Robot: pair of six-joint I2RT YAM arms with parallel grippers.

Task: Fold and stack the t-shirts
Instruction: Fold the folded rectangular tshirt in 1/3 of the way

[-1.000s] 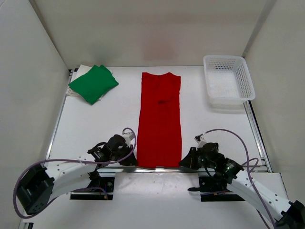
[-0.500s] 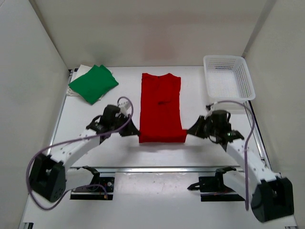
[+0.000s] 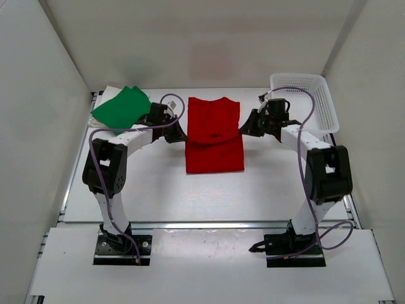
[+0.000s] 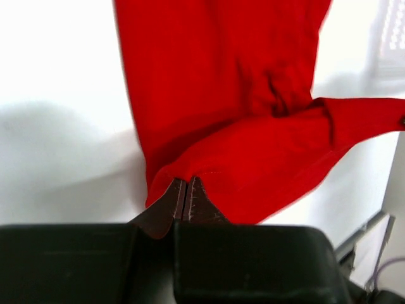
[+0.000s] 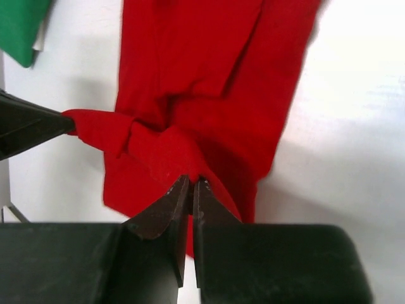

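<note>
Two claws: left claw point(image 4: 186, 190), right claw point(image 5: 191, 187), each pinching a hem corner of one red t-shirt point(image 3: 214, 152), which is lying half-doubled mid-surface point(image 3: 145, 183). One green t-shirt point(image 3: 121, 107) sitting far-left. One basket point(image 3: 297, 77) sitting far-right.

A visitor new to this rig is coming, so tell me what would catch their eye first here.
The bright red t-shirt at the centre of the table, its near hem doubled back over itself. The left tool and right tool each pinch a corner of that hem, one either side. Next, the folded green t-shirt far left and white mesh basket far right.
</note>
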